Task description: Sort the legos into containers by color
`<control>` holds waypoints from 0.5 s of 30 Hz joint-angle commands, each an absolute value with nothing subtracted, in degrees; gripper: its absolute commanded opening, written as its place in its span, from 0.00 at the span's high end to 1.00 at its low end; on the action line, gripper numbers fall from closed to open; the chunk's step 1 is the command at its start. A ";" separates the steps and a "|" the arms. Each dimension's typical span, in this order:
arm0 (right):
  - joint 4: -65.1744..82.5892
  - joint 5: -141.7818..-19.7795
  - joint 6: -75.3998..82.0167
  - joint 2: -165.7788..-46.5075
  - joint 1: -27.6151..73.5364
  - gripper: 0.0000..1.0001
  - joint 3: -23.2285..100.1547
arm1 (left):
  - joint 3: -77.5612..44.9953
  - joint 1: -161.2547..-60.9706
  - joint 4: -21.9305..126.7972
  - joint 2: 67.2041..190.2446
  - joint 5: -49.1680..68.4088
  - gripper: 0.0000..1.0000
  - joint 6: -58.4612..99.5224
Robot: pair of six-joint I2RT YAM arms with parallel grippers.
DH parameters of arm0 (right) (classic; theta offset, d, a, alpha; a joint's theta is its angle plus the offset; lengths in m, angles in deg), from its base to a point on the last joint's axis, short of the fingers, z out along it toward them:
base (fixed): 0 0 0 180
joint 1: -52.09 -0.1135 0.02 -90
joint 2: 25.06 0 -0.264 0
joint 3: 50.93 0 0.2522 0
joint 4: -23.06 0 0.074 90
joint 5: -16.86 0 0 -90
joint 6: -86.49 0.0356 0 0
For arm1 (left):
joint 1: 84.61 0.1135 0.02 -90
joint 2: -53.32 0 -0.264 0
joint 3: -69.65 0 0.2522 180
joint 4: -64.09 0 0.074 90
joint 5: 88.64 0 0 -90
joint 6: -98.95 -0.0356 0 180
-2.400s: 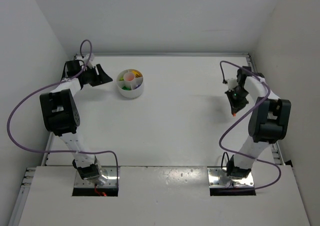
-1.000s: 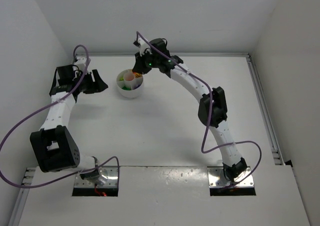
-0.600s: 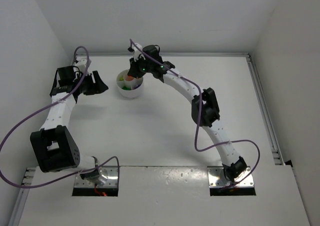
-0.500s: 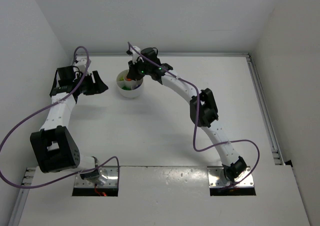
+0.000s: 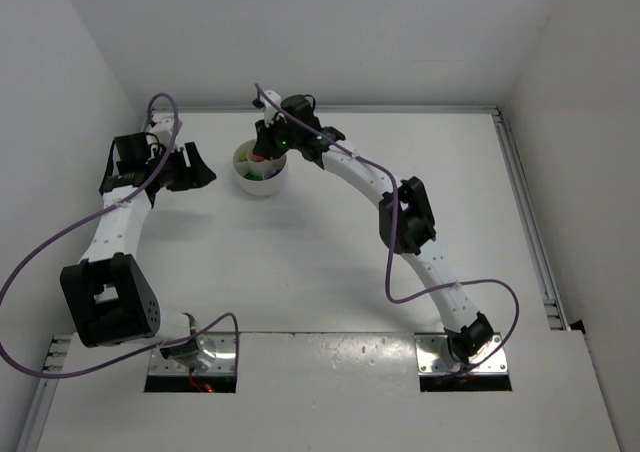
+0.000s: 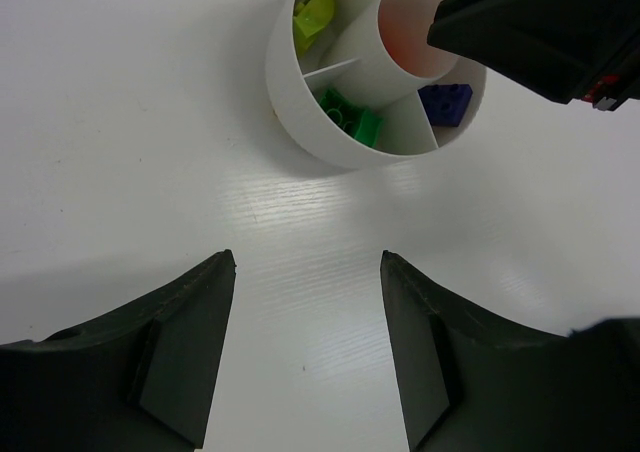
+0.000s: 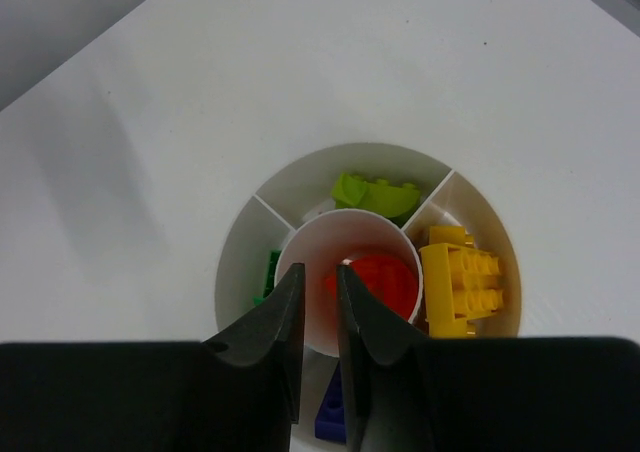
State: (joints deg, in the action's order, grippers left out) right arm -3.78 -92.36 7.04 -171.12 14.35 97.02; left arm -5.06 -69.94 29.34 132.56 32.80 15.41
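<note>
The white divided dish [image 5: 262,180] stands at the back left of the table. In the right wrist view its rim [image 7: 232,262] rings a lime-green lego [image 7: 375,194], a yellow lego [image 7: 460,277], a dark green lego [image 7: 271,272] and a blue lego [image 7: 332,407]; red-orange legos [image 7: 388,282] lie in the centre cup. My right gripper [image 7: 320,270] hangs just over the centre cup, jaws a narrow gap apart with nothing between them. My left gripper [image 6: 305,262] is open and empty, left of the dish [image 6: 290,122].
The right arm [image 5: 370,177] stretches diagonally across the table to the dish. The back wall runs close behind the dish. The right gripper's black body [image 6: 540,32] overhangs the dish in the left wrist view.
The right arm swung from the table's right side, carrying a small orange-red piece, over to the dish. It has since settled over the centre cup. The left gripper rose a little and shifted sideways.
</note>
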 commanded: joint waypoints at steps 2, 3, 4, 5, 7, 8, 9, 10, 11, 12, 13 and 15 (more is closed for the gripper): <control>-0.72 -90.98 6.60 -171.93 14.21 0.80 99.67 | -4.93 -69.23 29.76 130.31 32.65 0.34 15.02; -0.72 -90.98 6.60 -171.93 14.21 0.76 99.67 | -4.93 -69.23 29.76 130.31 32.65 0.34 15.02; -0.72 -90.98 6.60 -172.45 14.21 0.76 100.20 | -4.93 -69.23 29.76 130.31 32.65 0.34 15.02; -0.72 -90.98 6.08 -172.45 14.21 0.76 100.20 | -4.93 -69.23 29.76 130.31 32.65 0.34 14.49; -0.72 -90.98 6.07 -171.85 14.21 0.75 100.20 | -4.93 -69.23 29.76 130.31 33.17 0.34 14.49; -0.72 -90.46 6.07 -171.84 14.21 0.75 100.20 | -4.93 -69.23 29.76 130.31 33.70 0.34 13.79; -0.72 -90.45 6.07 -170.80 14.21 0.75 100.20 | -4.41 -69.23 29.76 129.70 34.57 0.34 13.09; -0.72 -90.45 6.07 -170.00 14.21 0.74 100.20 | -4.41 -69.23 29.76 129.70 34.58 0.34 12.56; -1.41 -90.45 6.07 -167.99 14.21 0.74 100.20 | -4.41 -70.89 29.76 128.91 34.58 0.34 11.08; -1.42 -89.85 6.07 -166.75 14.21 0.73 100.20 | -3.88 -71.77 29.76 128.90 34.58 0.34 10.28; -2.12 -89.84 6.07 -165.44 14.21 0.70 99.42 | -3.88 -72.65 29.76 128.12 34.58 0.34 9.49; -3.44 -88.44 5.55 -160.69 15.00 0.65 98.01 | -3.35 -76.69 29.76 127.42 33.27 0.34 7.11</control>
State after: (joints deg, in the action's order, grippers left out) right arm -4.52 -90.02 6.65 -170.51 14.53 97.15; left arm -3.88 -72.27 29.14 130.59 32.91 11.54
